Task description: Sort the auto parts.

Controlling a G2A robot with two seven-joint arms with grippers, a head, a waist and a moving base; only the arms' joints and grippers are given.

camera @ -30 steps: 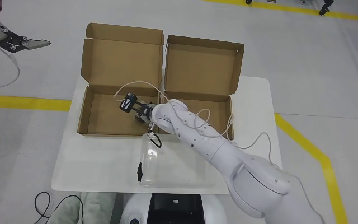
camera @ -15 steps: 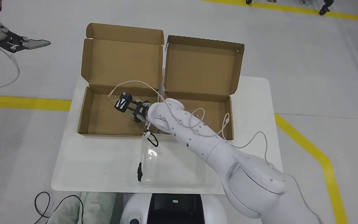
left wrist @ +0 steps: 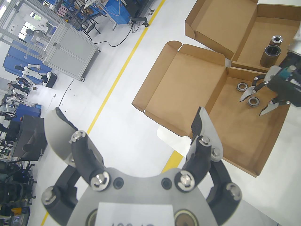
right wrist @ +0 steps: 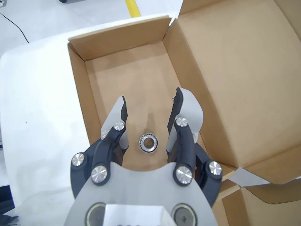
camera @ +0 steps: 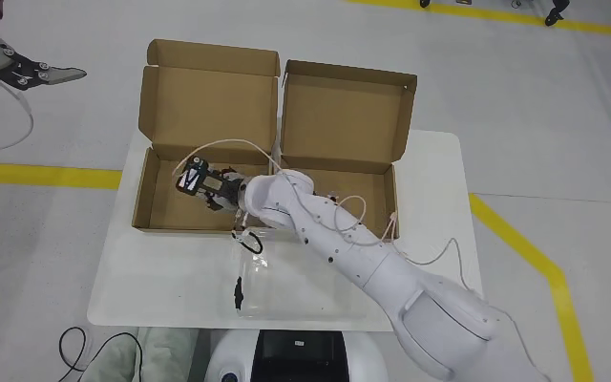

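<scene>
Right gripper [right wrist: 150, 95]: fingers [right wrist: 188, 109] partly open, pinching nothing, pointed down into the left cardboard box [right wrist: 110, 76]. A bearing [right wrist: 148, 143] lies flat on the box floor directly under the gap, clear of both fingers. It reads as a part just set down, though a pick-up cannot be ruled out. A second bearing [left wrist: 241, 86] lies near the first on the same floor, not touching it, so this box looks like the place for bearings. The neighbouring box [left wrist: 265, 24] stands just beside it and holds a pale sleeve [left wrist: 275, 40] and a dark sleeve [left wrist: 272, 53]. Both stand upright, close together near the shared wall: like kept with like. Both lids are folded back, away from the robot, which leaves the tops open to an approach from above. Left gripper [left wrist: 128, 111]: its fingers [left wrist: 204, 128] are spread and also hold nothing. It hangs well off the side of the worktop [right wrist: 35, 83], probably parked there to keep out of the working arm's way. A clear tray [camera: 296, 286] sits on the worktop's near edge, between the robot and the boxes. It is probably where unsorted parts are drawn from; its contents are too faint to tell.
</scene>
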